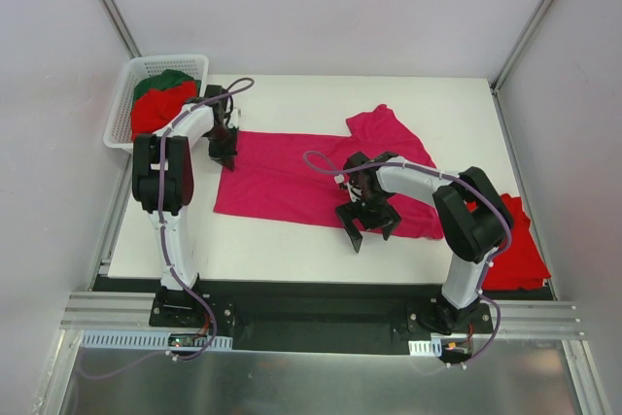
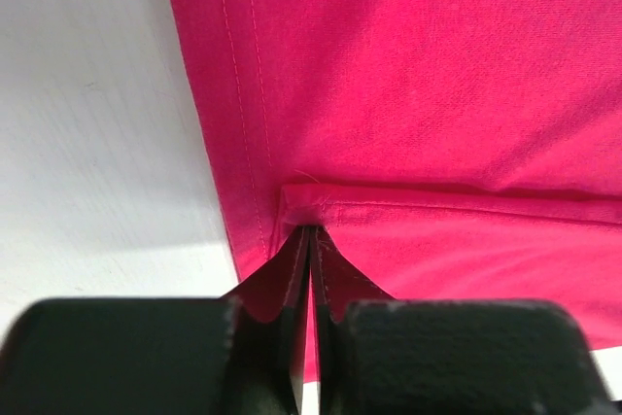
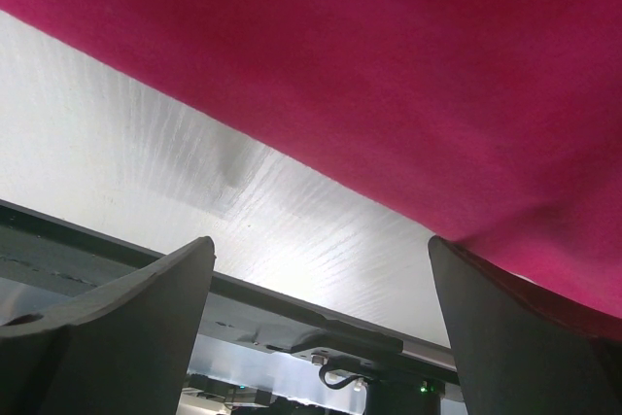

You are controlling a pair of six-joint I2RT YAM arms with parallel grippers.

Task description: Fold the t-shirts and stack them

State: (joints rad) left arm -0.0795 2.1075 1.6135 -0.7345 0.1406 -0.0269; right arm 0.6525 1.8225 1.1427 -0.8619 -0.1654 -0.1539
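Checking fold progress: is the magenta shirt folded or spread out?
Partly folded: magenta shirt lies flat across table, left gripper pinching its corner.

top external: high at the near side, looking down on the whole table (image 1: 272,250) | left wrist: close, magenta t-shirt (image 2: 437,94) just ahead of the jaws | right wrist: low, table edge between the jaws | shared: the shirt

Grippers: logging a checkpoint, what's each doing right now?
Left gripper: closed on the hem of the magenta t-shirt.
Right gripper: open, holding nothing.
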